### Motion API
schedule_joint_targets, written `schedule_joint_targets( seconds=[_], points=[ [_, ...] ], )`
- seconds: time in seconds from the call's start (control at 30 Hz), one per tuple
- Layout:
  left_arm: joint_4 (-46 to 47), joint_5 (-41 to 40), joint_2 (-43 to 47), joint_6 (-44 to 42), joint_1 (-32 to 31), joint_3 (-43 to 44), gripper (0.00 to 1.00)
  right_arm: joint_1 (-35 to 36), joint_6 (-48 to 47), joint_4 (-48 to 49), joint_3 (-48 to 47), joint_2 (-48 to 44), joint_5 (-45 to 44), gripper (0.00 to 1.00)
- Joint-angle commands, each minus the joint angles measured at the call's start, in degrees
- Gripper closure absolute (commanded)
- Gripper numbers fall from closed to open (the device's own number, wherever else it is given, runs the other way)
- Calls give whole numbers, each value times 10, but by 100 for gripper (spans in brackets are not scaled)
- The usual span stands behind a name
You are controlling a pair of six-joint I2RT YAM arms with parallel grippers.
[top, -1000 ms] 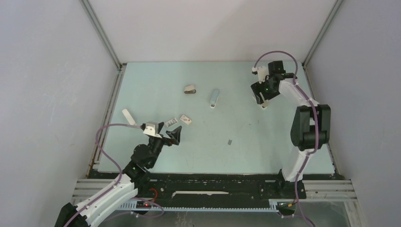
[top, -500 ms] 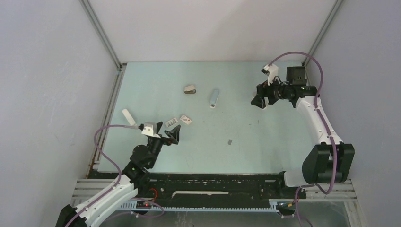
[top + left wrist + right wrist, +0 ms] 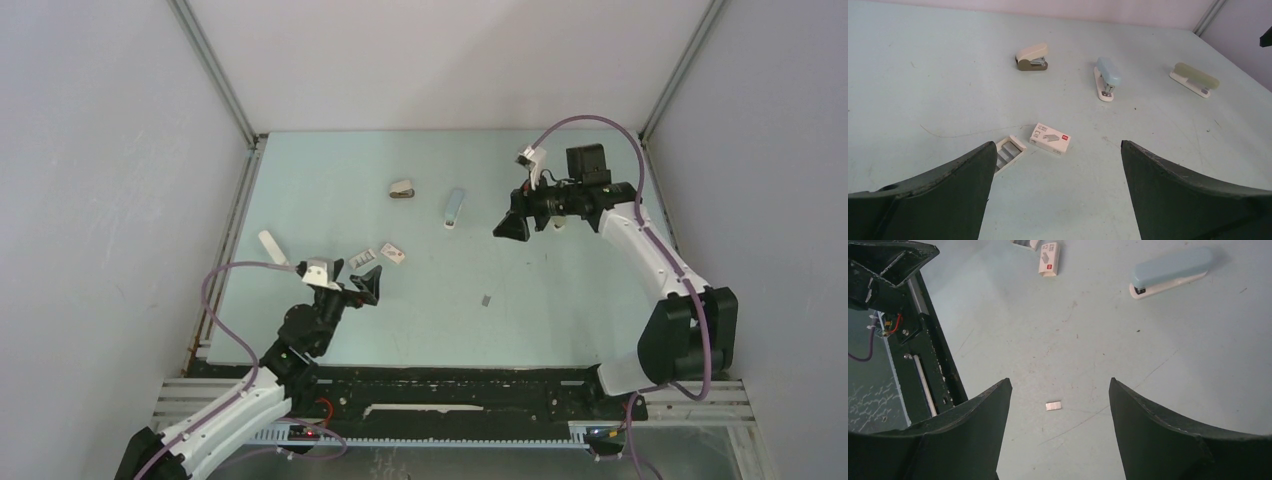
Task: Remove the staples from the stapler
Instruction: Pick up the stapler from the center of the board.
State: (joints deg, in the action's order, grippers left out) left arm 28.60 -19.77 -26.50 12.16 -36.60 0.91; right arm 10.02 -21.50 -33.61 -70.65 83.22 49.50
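Observation:
The light-blue stapler (image 3: 454, 208) lies closed on the table at the middle back. It also shows in the left wrist view (image 3: 1108, 77) and the right wrist view (image 3: 1170, 271). A small grey strip of staples (image 3: 486, 299) lies loose on the table further forward, and in the right wrist view (image 3: 1053, 406) it sits between my fingers, on the table below them. My right gripper (image 3: 508, 228) is open and empty, raised just right of the stapler; it shows open in its own view (image 3: 1060, 381). My left gripper (image 3: 366, 285) is open and empty at the front left (image 3: 1057, 145).
A stubby grey-brown stapler (image 3: 401, 189) lies left of the blue one. A white staple box (image 3: 393, 253) and an open tray of staples (image 3: 364, 258) lie by my left gripper. A pale green stapler (image 3: 1195, 79) lies far right. A white item (image 3: 270, 245) lies at the left edge.
My right arm has swung from the back right corner leftward toward the blue stapler, gripper still open. The left arm has not moved.

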Motion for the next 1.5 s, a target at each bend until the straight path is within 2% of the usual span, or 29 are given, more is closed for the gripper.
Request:
schedule_joint_targets(
  seconds=[0.0,1.47],
  points=[
    [19,-19,-13,10,3,-13,0,7,21,20,-1,11,11,20],
    [21,-21,-18,11,3,-13,0,47,75,59,-2,38,-18,20]
  ],
)
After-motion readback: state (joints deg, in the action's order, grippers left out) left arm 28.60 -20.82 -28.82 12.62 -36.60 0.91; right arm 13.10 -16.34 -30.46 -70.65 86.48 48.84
